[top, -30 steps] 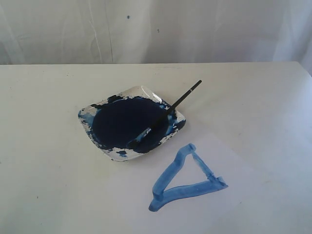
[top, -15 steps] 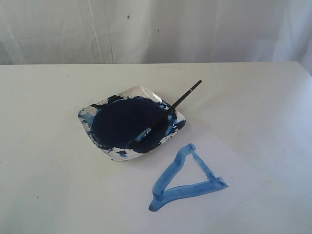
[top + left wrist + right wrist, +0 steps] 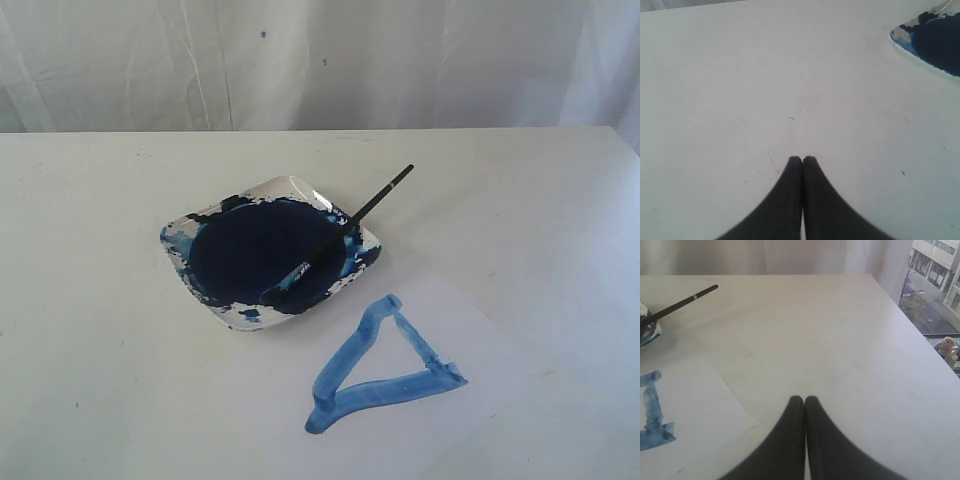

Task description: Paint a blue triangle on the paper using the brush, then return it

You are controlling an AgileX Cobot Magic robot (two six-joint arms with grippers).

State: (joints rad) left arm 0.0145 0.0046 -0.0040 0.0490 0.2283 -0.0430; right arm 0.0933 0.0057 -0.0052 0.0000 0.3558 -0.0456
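Observation:
A light-blue triangle [image 3: 380, 370] of wet strokes lies on the white paper [image 3: 440, 430] at the front of the exterior view. Behind it the black-handled brush [image 3: 340, 233] rests across a white dish [image 3: 290, 188], bristles in the dark navy paint, handle sticking out over the far right rim. Neither arm shows in the exterior view. My left gripper [image 3: 802, 159] is shut and empty over bare table, with the dish [image 3: 900, 37] off to one side. My right gripper [image 3: 804, 399] is shut and empty beside the paper [image 3: 690, 400]; part of the triangle [image 3: 652, 415] and the brush handle [image 3: 682, 302] show there.
The off-white table [image 3: 100, 350] stretches around dish and paper. A pale curtain [image 3: 300, 60] hangs behind the table's far edge. In the right wrist view the table's edge [image 3: 900, 305] drops off toward a window with a street outside.

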